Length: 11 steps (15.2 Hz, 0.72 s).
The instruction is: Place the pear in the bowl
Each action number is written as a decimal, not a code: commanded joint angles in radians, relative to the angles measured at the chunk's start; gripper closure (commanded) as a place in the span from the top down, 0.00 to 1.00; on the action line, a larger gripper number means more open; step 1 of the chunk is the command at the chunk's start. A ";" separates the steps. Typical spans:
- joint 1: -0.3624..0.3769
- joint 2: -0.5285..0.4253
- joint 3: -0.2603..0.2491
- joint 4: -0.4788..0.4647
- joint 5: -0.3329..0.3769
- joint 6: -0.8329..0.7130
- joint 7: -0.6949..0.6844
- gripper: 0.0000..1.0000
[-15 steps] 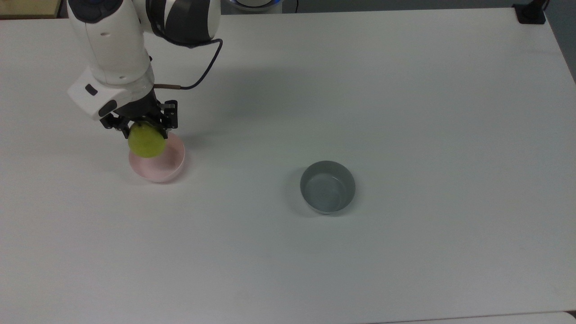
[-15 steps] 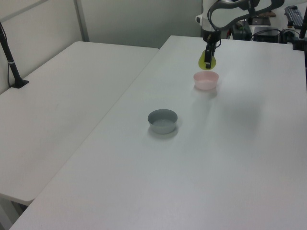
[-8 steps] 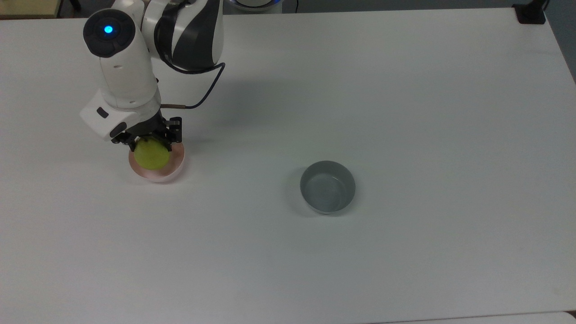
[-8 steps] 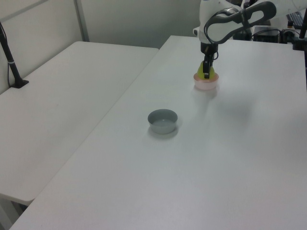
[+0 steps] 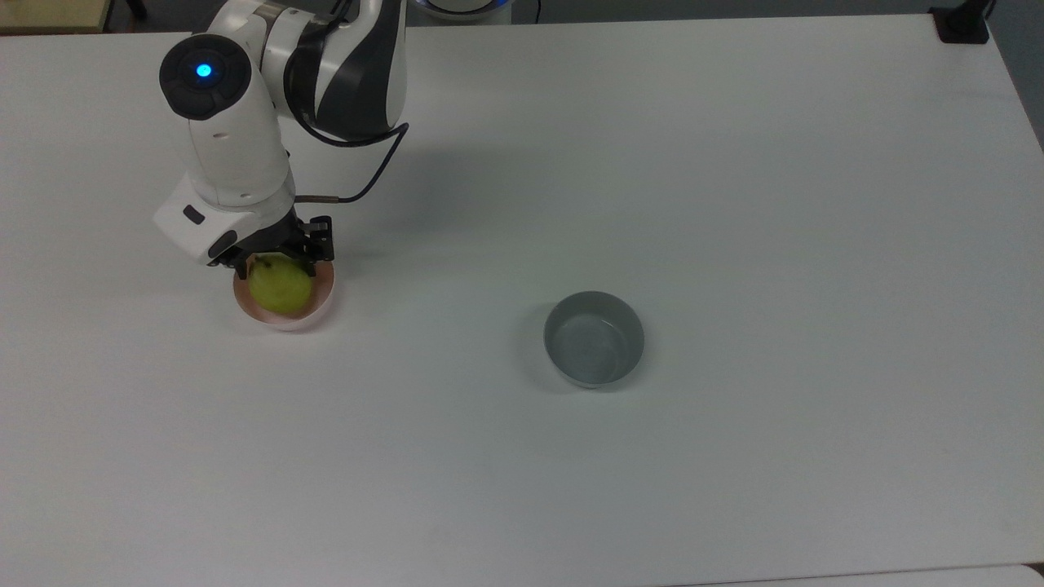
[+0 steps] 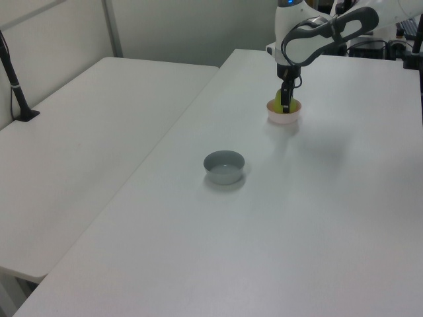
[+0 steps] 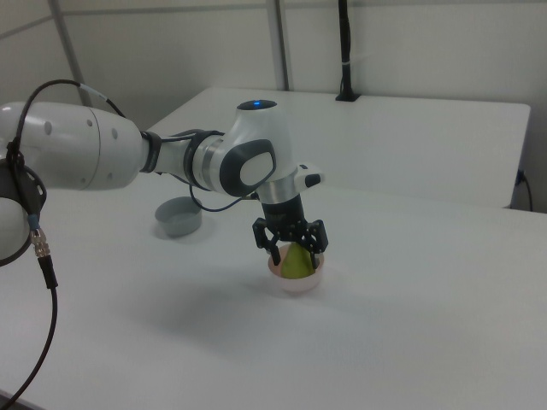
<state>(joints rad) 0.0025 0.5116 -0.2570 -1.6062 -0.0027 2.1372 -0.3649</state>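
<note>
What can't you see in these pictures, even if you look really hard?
- Bottom of the small yellow-green pear: hidden by the pale pink round plastic bowl's rim, top view.
- Pear's top: covered by the end effector, right view.
- Whether the pear rests on the bowl's floor: hidden by its wall.

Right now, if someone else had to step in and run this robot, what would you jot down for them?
Gripper: down at the pale pink round shallow bowl, fingers on either side of the small yellow-green pear; they have let go of it.
Pear: inside the pink bowl, top towards the gripper.
Grey straight-sided bowl: empty, apart on the white table, to the top view's right.
Done: pear brought into the bowl.
Left: lift the arm away.
</note>
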 commanded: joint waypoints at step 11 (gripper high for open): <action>0.016 -0.160 -0.002 0.018 0.018 -0.058 0.145 1.00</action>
<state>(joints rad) 0.0056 0.4068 -0.2578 -1.5973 -0.0012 2.1340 -0.2896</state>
